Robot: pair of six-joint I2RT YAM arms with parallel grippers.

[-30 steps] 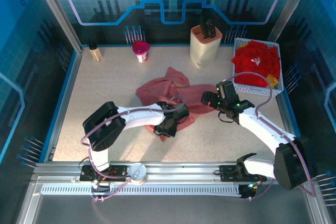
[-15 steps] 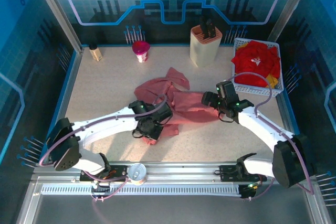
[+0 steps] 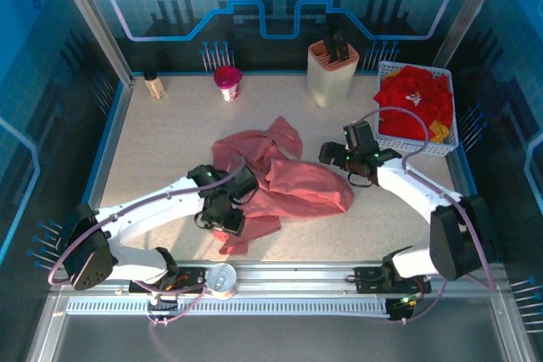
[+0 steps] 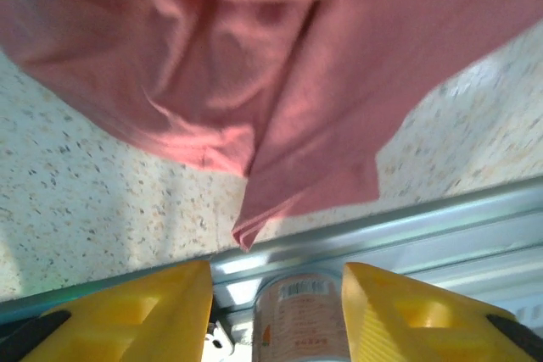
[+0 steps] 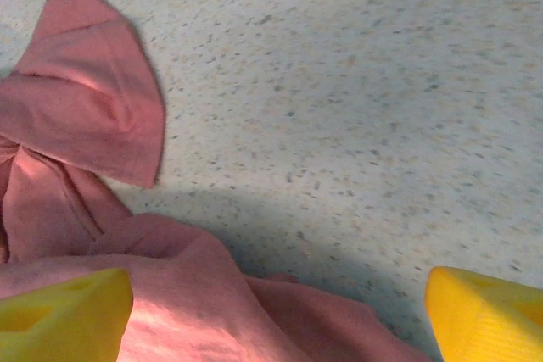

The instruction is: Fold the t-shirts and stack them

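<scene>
- Top external view: the pink t-shirt (image 3: 293, 186) lay crumpled at mid-table, partly spread, with one loose corner trailing toward the near edge. The red t-shirts (image 3: 411, 99) sat heaped in the white basket (image 3: 416, 149) at the far right.
- The left gripper (image 3: 222, 218) was over the shirt's near-left edge. The right gripper (image 3: 331, 158) was just beside its far-right edge.
- Judgement: the cloth was light, limp and non-slippery. It would sag and drag when lifted, so hems, shoulders or sleeve corners were the preferred hold points.
- Open table (image 3: 161, 150) was available to the left of the shirt. The knife block (image 3: 333, 69) and cup (image 3: 227, 82) stood well apart along the back edge.
- Left wrist view: the left gripper (image 4: 276, 273) had its jaws parted, with nothing between them. The pink t-shirt (image 4: 280, 82) lay just ahead, its pointed corner (image 4: 243, 239) nearly at the metal rail (image 4: 441, 226). A can (image 4: 301, 315) stood beyond the rail. Little room was left on that side.
- Right wrist view: the right gripper (image 5: 278, 294) had its jaws spread wide and held nothing. The pink t-shirt (image 5: 81, 120) showed a flat sleeve, a good pinch point. Bare table (image 5: 382, 82) extended beyond.
</scene>
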